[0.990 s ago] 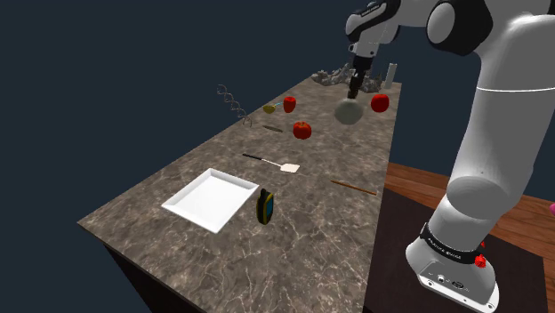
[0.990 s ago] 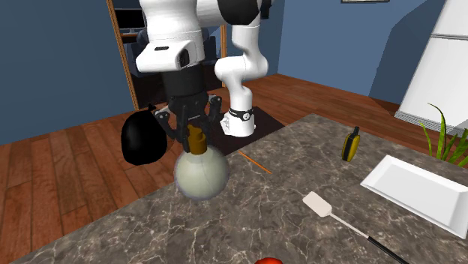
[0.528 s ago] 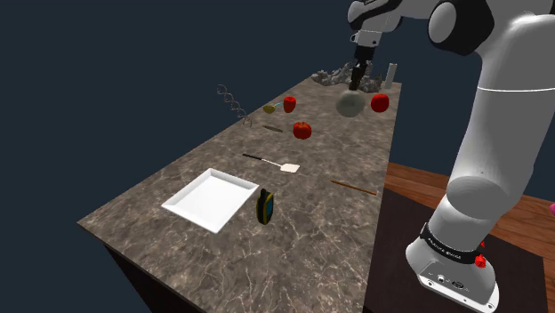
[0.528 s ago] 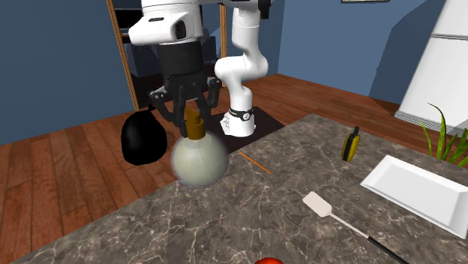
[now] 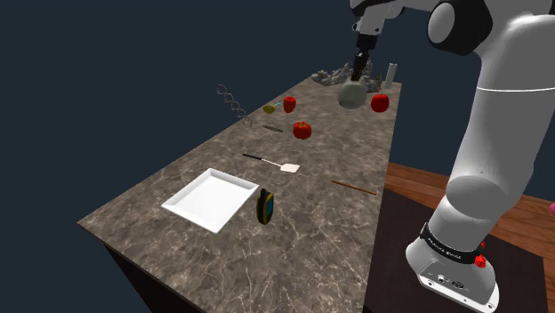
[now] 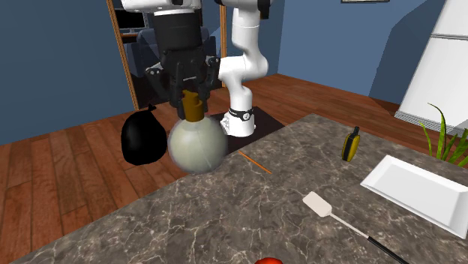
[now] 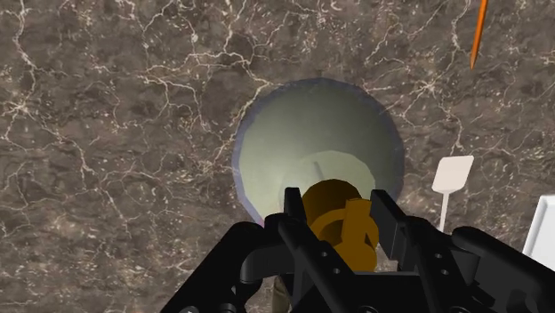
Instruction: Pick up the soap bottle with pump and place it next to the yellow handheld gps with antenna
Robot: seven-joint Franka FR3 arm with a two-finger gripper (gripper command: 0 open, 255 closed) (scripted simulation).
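Soap bottle (image 6: 196, 142) higher, pump (image 7: 338, 233) in hand (image 6: 193, 100)

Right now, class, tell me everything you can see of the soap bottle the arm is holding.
The soap bottle has a round, pale grey-green, slightly glassy body and a short brown pump top. It hangs upright, with the end effector shut on the brown top from above, a black finger at each side. Nothing else touches it. It appears to be lifted clear of the dark marbled counter, near that counter's edge.
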